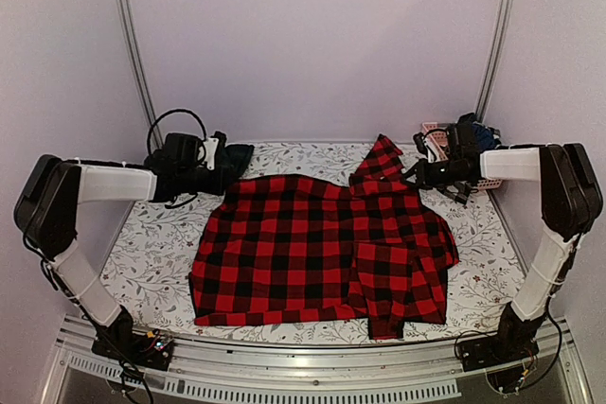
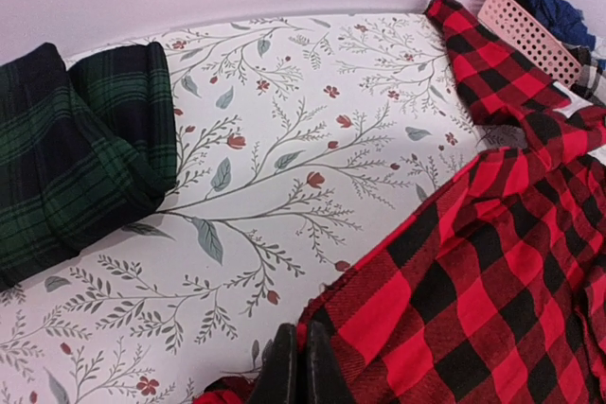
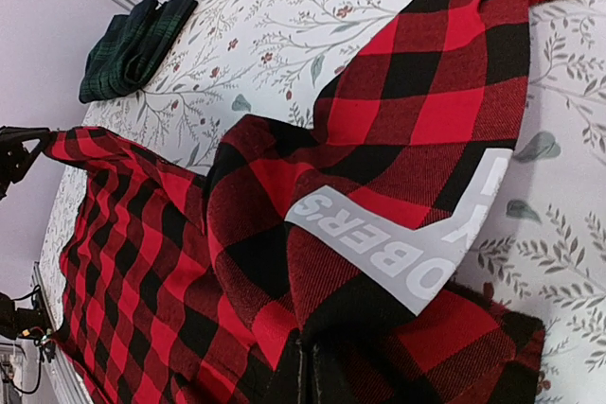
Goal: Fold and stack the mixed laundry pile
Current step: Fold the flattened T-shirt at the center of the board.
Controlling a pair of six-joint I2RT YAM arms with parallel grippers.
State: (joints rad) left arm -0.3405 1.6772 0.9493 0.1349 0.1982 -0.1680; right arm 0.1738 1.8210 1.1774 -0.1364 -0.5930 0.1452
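The red-and-black checked flannel shirt (image 1: 312,243) lies spread across the middle of the table. My left gripper (image 1: 225,177) is shut on the shirt's far left corner; in the left wrist view its fingers (image 2: 284,371) pinch the hem of the shirt (image 2: 454,272). My right gripper (image 1: 417,175) is shut on the shirt's far right part near the collar. In the right wrist view its fingers (image 3: 305,377) grip a fold of the shirt (image 3: 398,120) under a grey lettered label (image 3: 417,243). A folded dark green tartan piece (image 1: 237,156) lies at the back left.
A pink slatted basket (image 1: 437,139) with dark blue clothes (image 2: 549,2) stands at the back right, behind the right gripper. The leaf-patterned cloth (image 1: 151,253) covers the table. The tartan piece also shows in the left wrist view (image 2: 76,158) and in the right wrist view (image 3: 133,44).
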